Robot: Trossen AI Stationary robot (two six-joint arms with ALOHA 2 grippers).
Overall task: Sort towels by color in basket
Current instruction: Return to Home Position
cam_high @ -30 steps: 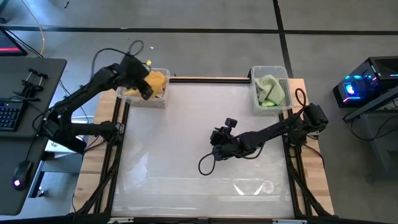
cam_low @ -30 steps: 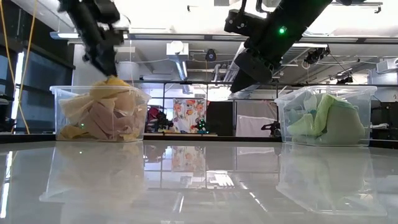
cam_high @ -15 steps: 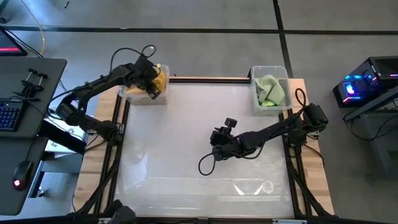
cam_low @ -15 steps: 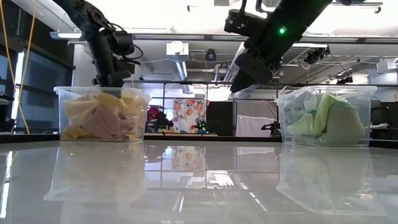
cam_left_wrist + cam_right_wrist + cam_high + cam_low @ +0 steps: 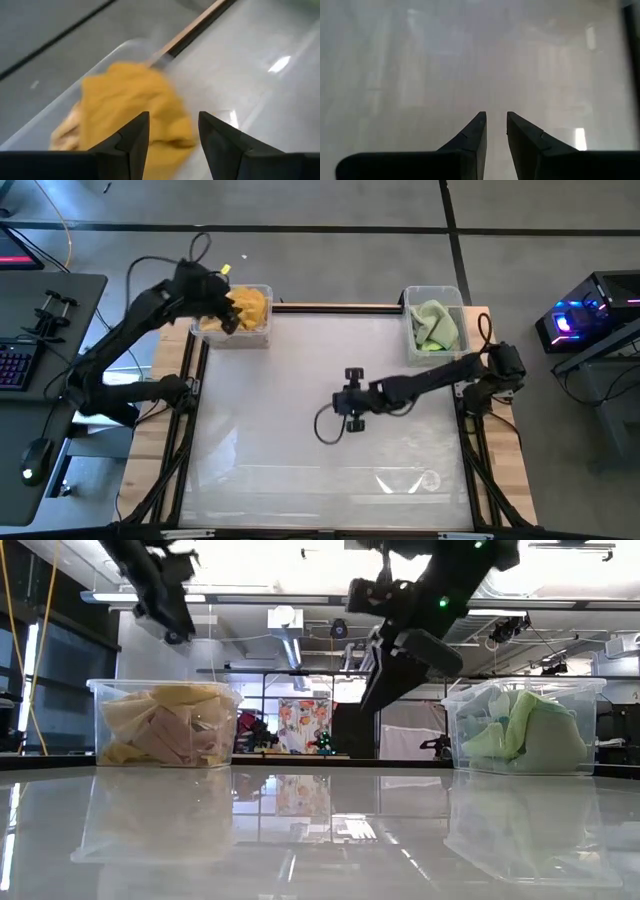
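Left gripper (image 5: 228, 321) hangs above the clear plastic bin in the upper left of the high view (image 5: 268, 320). Its fingers (image 5: 132, 135) are partly open with nothing between them. In the low view this gripper (image 5: 172, 622) is clear of the bin rim (image 5: 110, 685), at the top left of the frame.

Right gripper (image 5: 348, 405) is held over the middle of the table, raised off the surface in the low view (image 5: 378, 690). Its fingers (image 5: 472, 135) show a narrow gap and hold nothing.

Surface: a white glossy tabletop (image 5: 300, 465), edged with pale wood (image 5: 340, 307), reflecting the ceiling lights and both bins (image 5: 320, 840). No towel lies on it.

Room: grey floor with dark seam lines; a dark desk with a keyboard (image 5: 14, 366) at the left edge of the high view; a blue-lit computer case (image 5: 566, 320) at the right edge. The low view shows ceiling pipes, strip lights and a colourful poster (image 5: 300, 725) at centre.

Containers: the upper-left bin holds a mustard yellow cloth towel (image 5: 250, 305) on top, seen also past the left fingers (image 5: 130, 95), with pale yellow and salmon pink towels (image 5: 165, 730) packed beneath. A second clear plastic bin (image 5: 434, 289) in the upper right of the high view holds the light green and sage green towels (image 5: 435, 325), heaped near to its rim (image 5: 520, 682).
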